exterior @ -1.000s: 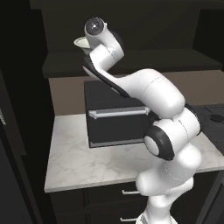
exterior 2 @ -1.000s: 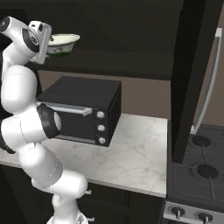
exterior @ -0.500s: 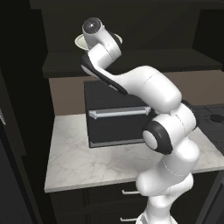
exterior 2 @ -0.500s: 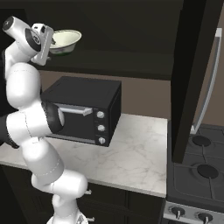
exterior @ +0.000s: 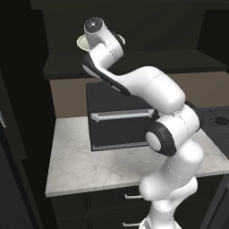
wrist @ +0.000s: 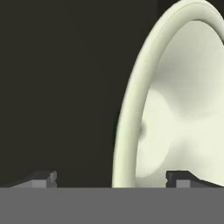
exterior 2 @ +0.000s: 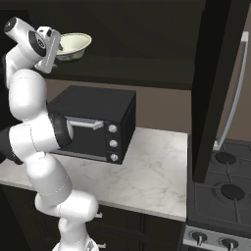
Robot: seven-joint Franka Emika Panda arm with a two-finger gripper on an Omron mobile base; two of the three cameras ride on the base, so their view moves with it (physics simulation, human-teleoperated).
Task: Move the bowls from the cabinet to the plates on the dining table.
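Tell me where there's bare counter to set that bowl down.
Free: the marble counter between the toaster oven and the stove, plus the strip in front of the oven. Crowded: the shelf where the open claw straddles the cream bowl's rim.

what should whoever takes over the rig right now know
Gripper: open, one fingertip on each side of the rim of the cream bowl, holding nothing yet.
Cream bowl: on the dark cabinet shelf above the toaster oven.
Done: reach to the bowl; nothing moved out so far.
Left: close on the rim, lift the bowl out, take it to a plate on the dining table, then do the same with the other bowl.
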